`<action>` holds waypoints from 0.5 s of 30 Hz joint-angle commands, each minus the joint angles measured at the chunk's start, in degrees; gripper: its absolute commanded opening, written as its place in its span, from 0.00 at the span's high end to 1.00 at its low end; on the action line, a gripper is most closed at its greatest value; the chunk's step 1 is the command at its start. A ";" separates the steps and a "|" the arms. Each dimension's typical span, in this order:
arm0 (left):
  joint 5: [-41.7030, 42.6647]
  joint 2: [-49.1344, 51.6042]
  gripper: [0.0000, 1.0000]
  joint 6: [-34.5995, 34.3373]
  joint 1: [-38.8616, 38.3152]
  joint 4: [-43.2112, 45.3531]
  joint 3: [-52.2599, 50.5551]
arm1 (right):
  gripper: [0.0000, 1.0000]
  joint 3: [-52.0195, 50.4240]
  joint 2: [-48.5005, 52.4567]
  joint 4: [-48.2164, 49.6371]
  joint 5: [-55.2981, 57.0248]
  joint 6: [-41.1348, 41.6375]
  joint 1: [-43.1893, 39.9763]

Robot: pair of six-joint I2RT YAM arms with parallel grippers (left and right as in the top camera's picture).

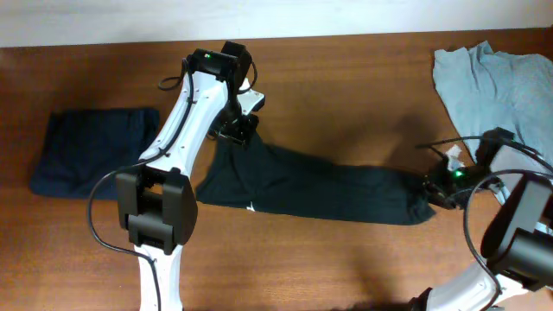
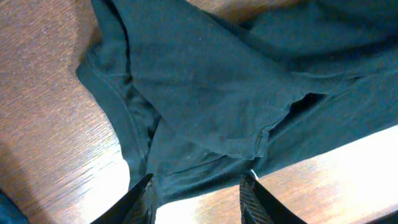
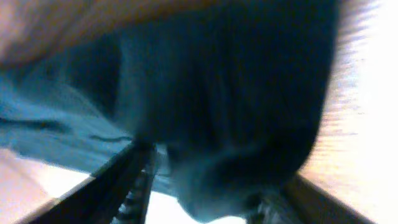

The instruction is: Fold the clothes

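**Dark T-shirt drawn out lengthwise between two arms**

A brown wooden table (image 1: 346, 78) is seen from above, with a strip of white wall (image 1: 259, 17) along its far edge. The black, slightly greenish T-shirt (image 1: 320, 190) is laid at mid-table as a long narrow band. Its long axis runs across the table from side to side, one end tilted toward the far edge at the left gripper (image 1: 240, 130) and the other end lying nearer the front at the right gripper (image 1: 432, 192).

A crumpled pale blue-grey garment (image 1: 497, 82) is spread at the far right corner, well apart from the shirt. A folded navy garment (image 1: 95, 151) is set at the left side, also apart.

The right gripper is closing around a bunched end of the shirt. In the left wrist view the fingers (image 2: 143, 196) are held partly apart with the shirt lying below them. It is not pinched.

A small white mark (image 1: 251, 207) is seen on the shirt's near edge.
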 commanded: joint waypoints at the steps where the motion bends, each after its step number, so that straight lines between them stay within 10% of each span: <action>1: 0.81 0.28 0.57 -0.48 0.17 0.15 0.31 | 0.70 -1.14 1.99 0.79 -1.81 -2.97 4.31; 7: 0.83 0.28 0.57 -0.48 0.26 0.13 0.31 | 0.96 -0.39 0.98 1.36 -1.70 -2.93 2.60; 15: -0.68 0.28 0.58 -0.81 1.88 0.31 0.37 | 0.95 10.75 -13.00 -6.51 12.31 4.02 -0.70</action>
